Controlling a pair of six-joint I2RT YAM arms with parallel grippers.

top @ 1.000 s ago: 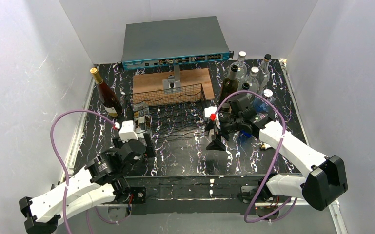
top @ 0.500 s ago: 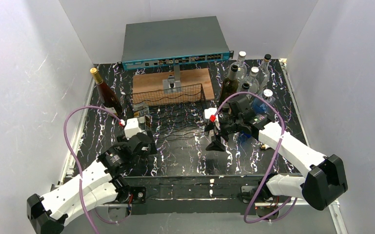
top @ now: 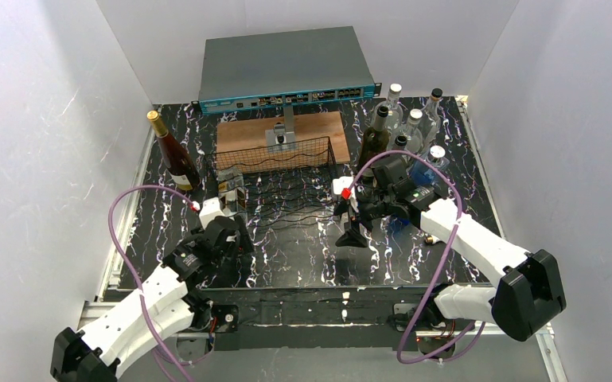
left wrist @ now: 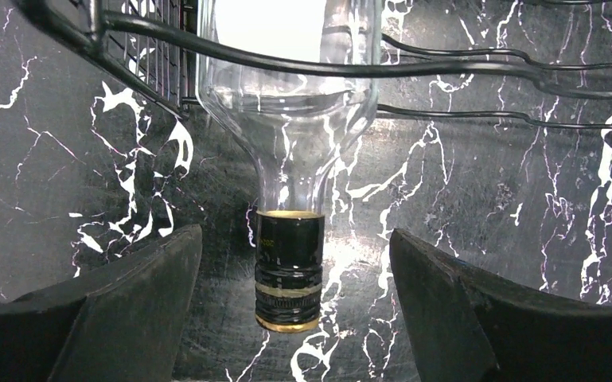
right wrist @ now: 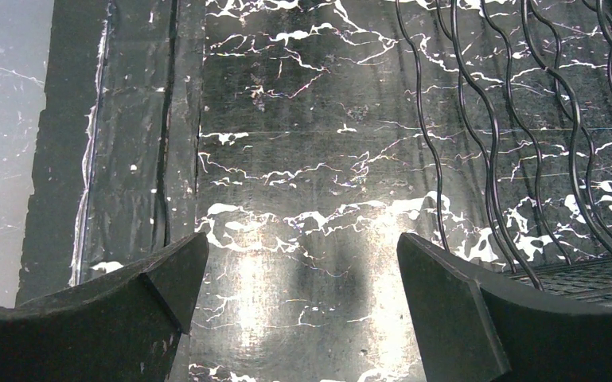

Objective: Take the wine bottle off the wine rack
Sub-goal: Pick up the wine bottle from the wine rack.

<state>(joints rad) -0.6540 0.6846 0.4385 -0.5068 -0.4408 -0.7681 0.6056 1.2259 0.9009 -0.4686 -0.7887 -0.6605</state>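
A clear wine bottle (left wrist: 290, 87) with a black, gold-banded cap (left wrist: 288, 274) lies in the left end of the black wire wine rack (top: 296, 203), its neck pointing toward me. In the top view the bottle (top: 231, 193) is mostly covered by my left wrist. My left gripper (left wrist: 296, 259) is open, its fingers (left wrist: 139, 286) on either side of the cap with a gap on both sides. My right gripper (top: 355, 229) hangs open over bare table just right of the rack, whose wavy wires (right wrist: 525, 119) show beside its fingers (right wrist: 461, 310).
An amber bottle (top: 173, 155) stands upright at the back left. Several bottles (top: 406, 127) cluster at the back right. A brown wooden board (top: 278, 129) and a grey network switch (top: 282, 68) sit behind the rack. White walls close in on both sides.
My left arm has swung its elbow to the right, bringing its fingers around the bottle's cap, and its jaws have narrowed a little. The right arm has stayed still.
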